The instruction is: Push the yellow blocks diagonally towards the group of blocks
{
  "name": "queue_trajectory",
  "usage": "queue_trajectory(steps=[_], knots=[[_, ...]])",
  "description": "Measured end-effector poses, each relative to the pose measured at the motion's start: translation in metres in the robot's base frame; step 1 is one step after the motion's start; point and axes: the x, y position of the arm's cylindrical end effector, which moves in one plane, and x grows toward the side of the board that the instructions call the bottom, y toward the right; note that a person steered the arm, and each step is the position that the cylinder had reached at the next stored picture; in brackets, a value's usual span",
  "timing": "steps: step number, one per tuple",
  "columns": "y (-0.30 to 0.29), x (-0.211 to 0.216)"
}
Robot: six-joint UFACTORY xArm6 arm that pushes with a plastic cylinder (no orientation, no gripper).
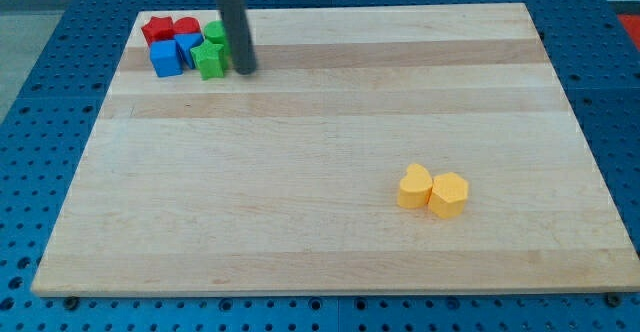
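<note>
Two yellow blocks touch each other at the view's lower right: a yellow heart-shaped block [415, 186] and a yellow hexagonal block [449, 194] to its right. The group sits at the view's upper left: two red blocks [158, 29] [186, 27], a blue cube [166, 57], another blue block [189, 47], a green star-like block [209, 60] and a green block [215, 33]. My tip [244, 70] rests on the board just right of the green blocks, far from the yellow ones.
The wooden board [330, 152] lies on a blue perforated table [40, 122]. The group lies close to the board's upper left corner.
</note>
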Motion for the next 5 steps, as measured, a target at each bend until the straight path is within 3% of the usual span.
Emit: queue_trajectory(steps=[1,3,4,5], knots=[[0.096,0.017],[0.296,0.132],[0.299,0.204],[0.214,0.22]])
